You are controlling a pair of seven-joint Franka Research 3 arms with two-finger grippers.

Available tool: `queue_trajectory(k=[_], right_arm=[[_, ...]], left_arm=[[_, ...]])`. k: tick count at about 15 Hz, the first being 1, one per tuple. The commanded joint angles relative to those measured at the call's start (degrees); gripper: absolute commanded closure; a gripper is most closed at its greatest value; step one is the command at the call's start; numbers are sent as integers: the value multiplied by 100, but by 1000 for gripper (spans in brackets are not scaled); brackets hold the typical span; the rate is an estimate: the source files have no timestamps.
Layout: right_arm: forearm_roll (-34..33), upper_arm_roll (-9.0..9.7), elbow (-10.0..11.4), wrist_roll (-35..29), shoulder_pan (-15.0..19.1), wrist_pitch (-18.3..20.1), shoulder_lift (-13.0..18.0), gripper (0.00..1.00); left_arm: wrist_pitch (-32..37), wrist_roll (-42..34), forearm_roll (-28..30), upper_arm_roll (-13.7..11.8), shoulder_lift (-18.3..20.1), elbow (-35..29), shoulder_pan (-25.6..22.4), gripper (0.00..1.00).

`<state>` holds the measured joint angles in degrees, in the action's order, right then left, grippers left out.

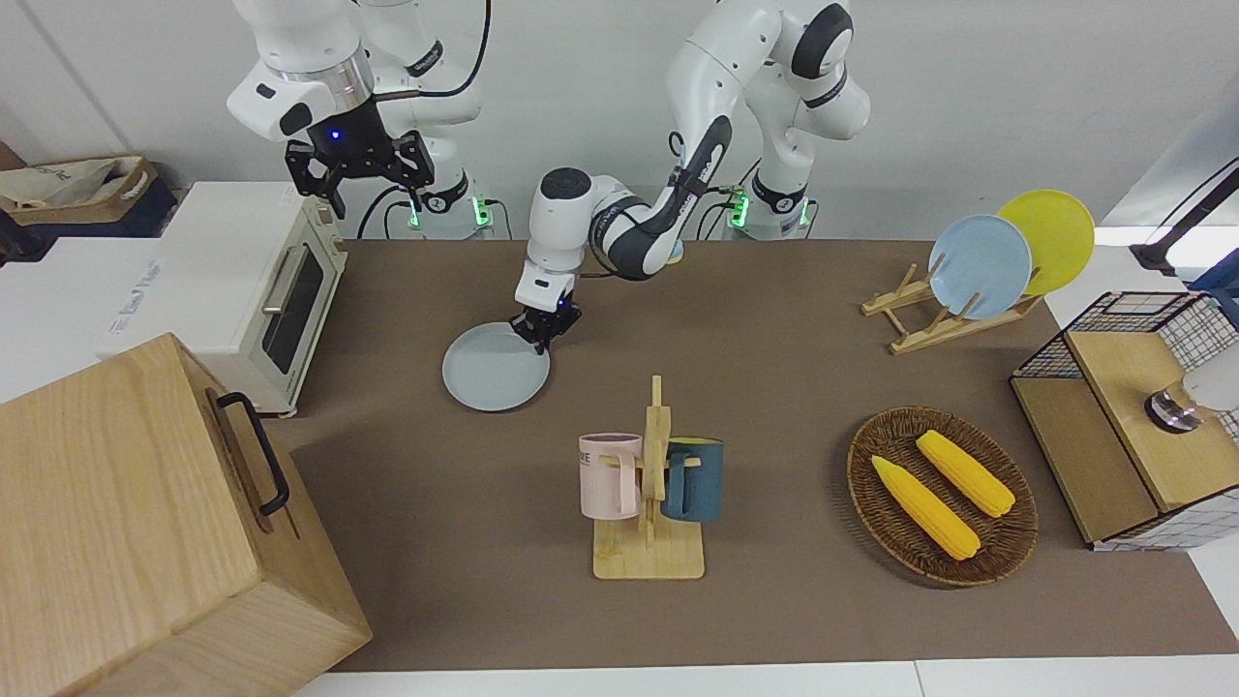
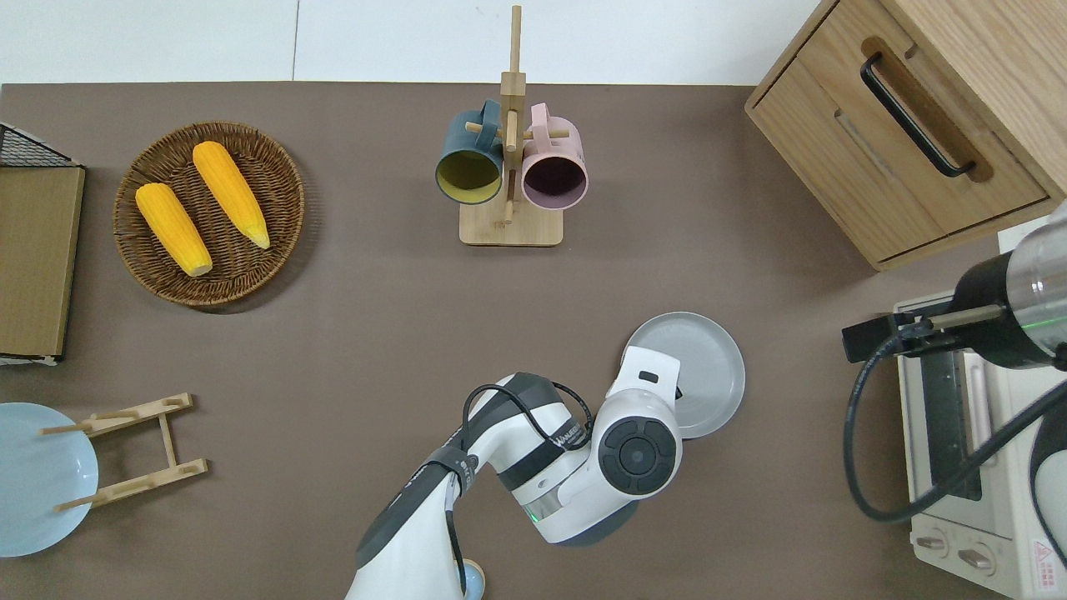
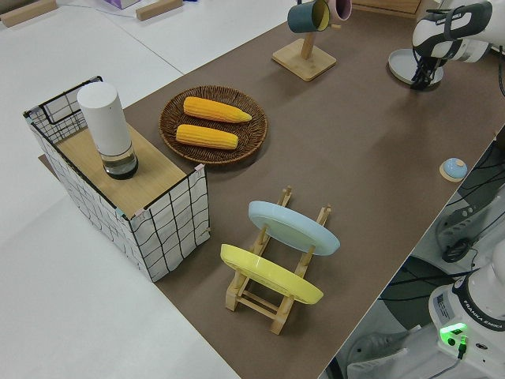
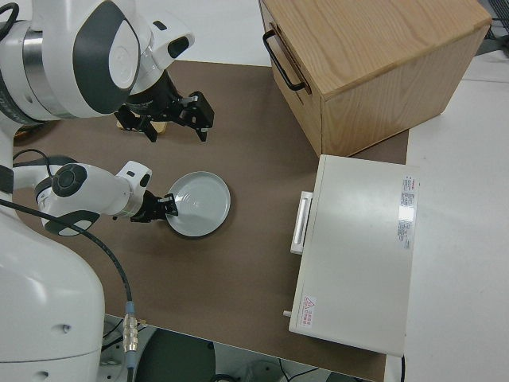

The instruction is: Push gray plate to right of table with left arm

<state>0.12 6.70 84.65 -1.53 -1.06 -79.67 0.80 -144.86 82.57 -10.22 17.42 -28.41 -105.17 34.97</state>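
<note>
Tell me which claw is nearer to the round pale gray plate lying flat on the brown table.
The left claw. It is down at the round pale gray plate's rim, on the edge toward the left arm's end. The right claw is parked.

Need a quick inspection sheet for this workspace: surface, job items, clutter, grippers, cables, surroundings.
Surface: brown table, nothing spilled that shows.
Job's things: gray plate flat on the table, toward the right arm's end, near the toaster oven.
Clutter: mug rack with pink and teal mugs; wicker basket with two corn cobs; plate rack holding a blue and a yellow plate; small round object on the table edge nearest the robots.
Grippers: left gripper at the plate's rim on the robots' side, contact unclear; right arm parked, right gripper open.
Cables: black cable attached to the right arm.
Surroundings: wooden cabinet, wire crate with white cylinder.
</note>
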Motion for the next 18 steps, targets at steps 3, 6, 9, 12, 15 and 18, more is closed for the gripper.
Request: queue_trajectory(k=[3,6,9,12,15,18], right_arm=[[59,86,-46,-5,115,92,17,17],[59,77,-46,-5,115,92,17,17],[59,86,-46,-14,115,83,17,17],[59,77,-46,-5,115,83,17,17],[59,77,-46,-5,115,92,17,17],[59,77,-46,-14,115,83,17,17]], left_arm=[[510,-65,-226,-107,133,137,-25,11],[1396,-861,-218,-81,537,163,-322,13],[2573,-1777,-78,-72,837,618,-587,9],[3839,-2584,-15,-81,890,1296,-859,5],[4325,-3595,238,-63,1240,1420,-1342,5],[4903,-4685,371,-116,1741,1420,-1887,7]])
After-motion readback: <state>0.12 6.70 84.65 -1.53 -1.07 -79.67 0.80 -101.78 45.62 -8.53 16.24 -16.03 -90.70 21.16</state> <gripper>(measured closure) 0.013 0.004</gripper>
